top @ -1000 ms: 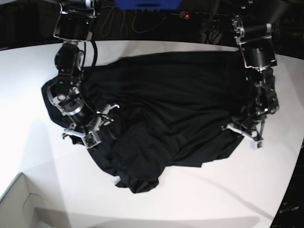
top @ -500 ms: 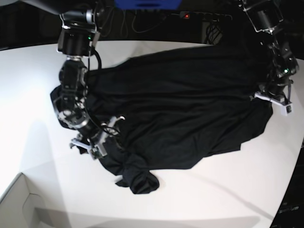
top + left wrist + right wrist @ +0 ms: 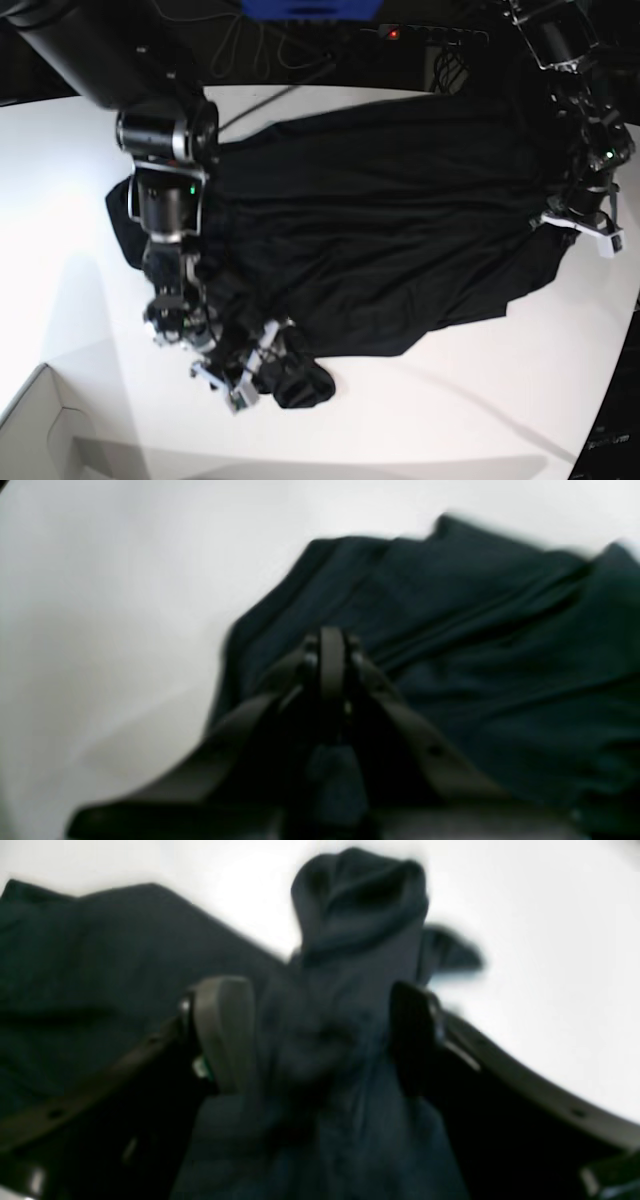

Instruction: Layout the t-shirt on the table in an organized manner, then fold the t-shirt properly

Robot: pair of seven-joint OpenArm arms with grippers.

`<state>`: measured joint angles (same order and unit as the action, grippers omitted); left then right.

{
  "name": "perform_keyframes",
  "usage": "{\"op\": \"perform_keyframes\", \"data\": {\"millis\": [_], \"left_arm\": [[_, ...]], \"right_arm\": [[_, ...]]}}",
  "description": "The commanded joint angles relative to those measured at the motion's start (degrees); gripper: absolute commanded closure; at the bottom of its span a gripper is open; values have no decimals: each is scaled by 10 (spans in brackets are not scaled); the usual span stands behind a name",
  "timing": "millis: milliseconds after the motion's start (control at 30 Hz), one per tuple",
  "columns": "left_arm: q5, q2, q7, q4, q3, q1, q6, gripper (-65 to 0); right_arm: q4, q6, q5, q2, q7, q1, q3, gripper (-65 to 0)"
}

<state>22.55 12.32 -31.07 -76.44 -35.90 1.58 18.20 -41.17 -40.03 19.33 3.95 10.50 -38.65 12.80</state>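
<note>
The black t-shirt lies spread and wrinkled across the white table. At the far right of the base view my left gripper is shut on the t-shirt's edge. The left wrist view shows its jaws pressed together over the dark cloth. My right gripper is low at the shirt's front left, by a bunched end of fabric. In the right wrist view it stands open, with a rolled fold of the t-shirt running between its fingers.
A white box corner sits at the front left. The table's curved edge runs down the right side. Cables and a red light are behind the table, below a blue object.
My right arm has travelled toward the front of the table to the shirt's bunched end. My left gripper first dragged the shirt's edge out to the right, then held still.
</note>
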Motion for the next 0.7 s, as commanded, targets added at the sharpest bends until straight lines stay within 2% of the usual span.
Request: {"op": "perform_keyframes", "data": {"millis": [0, 67, 200, 300, 467, 533, 667], "left_arm": [[15, 12, 12, -10, -2, -6, 1, 0], [31, 12, 12, -10, -2, -5, 1, 0], [48, 12, 12, -10, -3, -5, 1, 0], [70, 13, 12, -22, -3, 7, 1, 0], [83, 12, 12, -62, -3, 25, 0, 0], [84, 11, 12, -67, -2, 25, 0, 0], [84, 10, 12, -69, -2, 26, 0, 0]], "right_arm": [[4, 0, -10, 2, -16, -39, 1, -437], [43, 0, -10, 5, -20, -72, 1, -436], [138, 9, -10, 1, -79, -119, 1, -436], [195, 105, -10, -13, -134, -129, 0, -437], [235, 211, -10, -26, -192, -126, -1, -437], [235, 226, -11, -29, -199, -115, 0, -437], [235, 226, -11, -27, -199, -101, -1, -438]]}}
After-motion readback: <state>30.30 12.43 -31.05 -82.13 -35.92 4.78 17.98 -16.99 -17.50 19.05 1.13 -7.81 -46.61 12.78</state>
